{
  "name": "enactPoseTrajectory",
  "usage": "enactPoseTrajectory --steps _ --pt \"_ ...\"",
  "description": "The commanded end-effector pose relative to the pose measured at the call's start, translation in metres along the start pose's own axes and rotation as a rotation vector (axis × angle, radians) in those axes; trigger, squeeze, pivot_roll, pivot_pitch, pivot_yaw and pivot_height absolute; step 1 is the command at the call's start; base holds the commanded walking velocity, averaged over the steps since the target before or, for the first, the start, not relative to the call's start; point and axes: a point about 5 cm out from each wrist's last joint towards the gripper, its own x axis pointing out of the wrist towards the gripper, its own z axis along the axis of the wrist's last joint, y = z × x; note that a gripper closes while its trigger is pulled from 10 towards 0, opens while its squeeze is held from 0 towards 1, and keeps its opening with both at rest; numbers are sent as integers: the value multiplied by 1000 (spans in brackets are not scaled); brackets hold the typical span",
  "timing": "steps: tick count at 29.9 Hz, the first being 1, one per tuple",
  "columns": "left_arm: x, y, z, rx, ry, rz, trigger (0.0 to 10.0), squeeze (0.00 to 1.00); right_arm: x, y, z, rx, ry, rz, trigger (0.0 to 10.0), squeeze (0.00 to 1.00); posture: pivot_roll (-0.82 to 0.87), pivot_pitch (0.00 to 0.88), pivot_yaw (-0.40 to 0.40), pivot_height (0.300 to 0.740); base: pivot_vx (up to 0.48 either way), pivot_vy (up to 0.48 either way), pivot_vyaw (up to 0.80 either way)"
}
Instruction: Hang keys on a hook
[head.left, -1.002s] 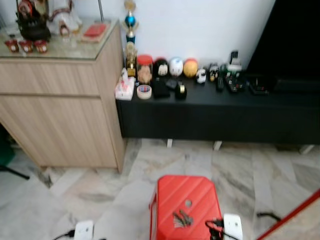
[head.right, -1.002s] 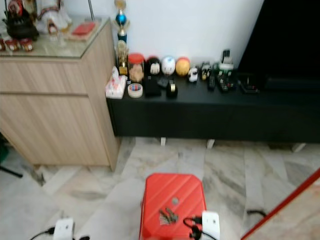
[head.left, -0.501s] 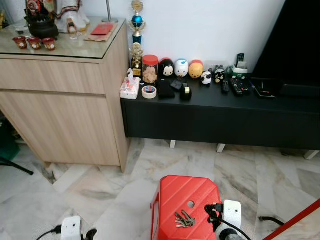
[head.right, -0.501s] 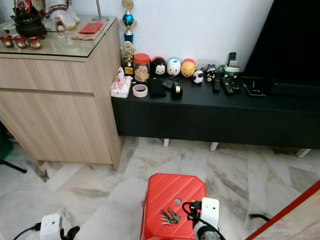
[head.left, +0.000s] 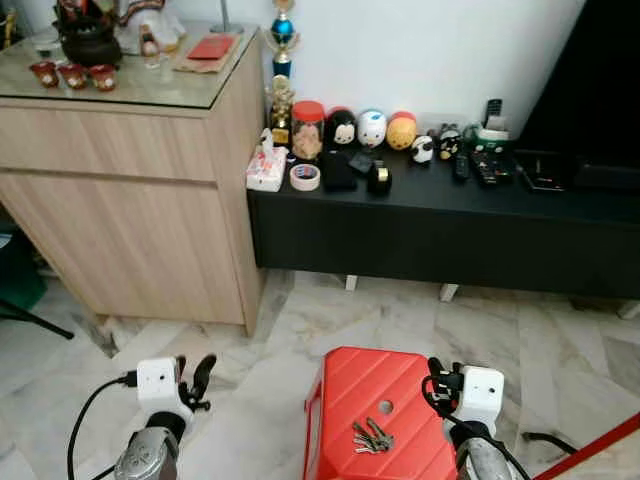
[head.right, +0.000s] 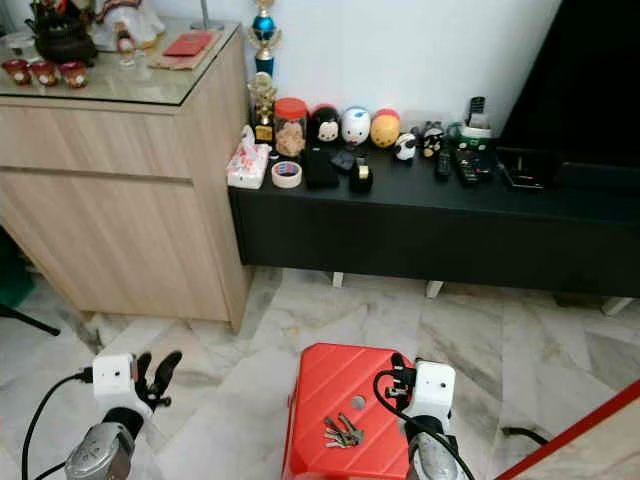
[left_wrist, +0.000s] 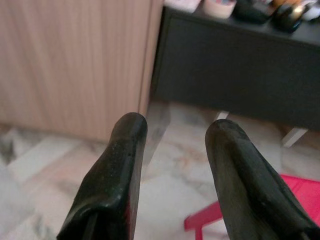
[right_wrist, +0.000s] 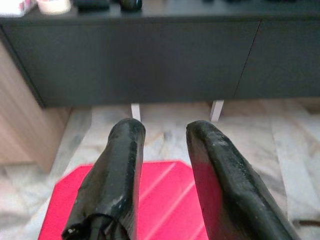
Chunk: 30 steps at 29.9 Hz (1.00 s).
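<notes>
So the bunch of silver metal keys (head.left: 369, 436) was lying flat on top of the red ribbed plastic stool (head.left: 360, 395), down around the 6 o'clock spot of the head view, just beside the little round hole in the stool's top. The bunch was fanned out, with its long axis running roughly from 10 o'clock to 4 o'clock; which end was the ring end I honestly couldn't tell, too small.

The right gripper (right_wrist: 162, 145) was hovering at the stool's 3 o'clock edge, clear of the keys, its two black fingers (right_wrist: 112, 170) apart with nothing between them, pointing over the red top toward the low black TV cabinet (head.left: 450, 215). The left gripper (left_wrist: 175, 135) was out over the pale marble floor (head.left: 90, 350) at about 9 o'clock from the stool, well apart from it, fingers (left_wrist: 117, 165) spread and empty too.

Up at 12 o'clock the black cabinet carried a white tissue pack (head.left: 266, 168), a roll of tape (head.left: 305, 177), a red-lidded clear jar (head.left: 307, 130), three round character toys (head.left: 372, 128) and some remotes (head.left: 480, 165). At 10 o'clock stood a light wooden sideboard with a glass top (head.left: 120, 170), with small red cups (head.left: 72, 74) and a red booklet (head.left: 211, 48) on it. A gold and blue trophy (head.left: 283, 60) stood between the sideboard and the jar, against the white wall.
</notes>
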Motion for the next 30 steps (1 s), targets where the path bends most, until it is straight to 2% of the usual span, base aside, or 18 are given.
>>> enactPoseTrajectory --steps 1,6,9,13,22,30 --pt "-6 -3 4 -6 -33 -17 10000 0 -3 -3 3 2 -33 -8 10000 0 31 0 -94 740 0 0 0" --pt "-8 -7 10 -20 -71 -23 10000 0 -5 -3 7 5 -56 -1 10000 0 46 0 -101 740 0 0 0" --pt "-4 -11 4 -23 -33 -25 10000 0 -3 4 4 16 -34 14 10000 0 32 0 -99 740 0 0 0" --pt "-3 -18 9 -29 -40 -41 10000 0 0 7 7 27 -37 20 10000 0 33 0 -99 740 0 0 0" --pt "-5 -19 21 -29 -87 -35 10000 0 0 9 17 10 -79 33 10000 0 36 0 -105 740 0 0 0" --pt "-4 -25 27 -28 -115 -68 10000 0 2 12 17 -5 -66 57 10000 0 38 0 -108 740 0 0 0"
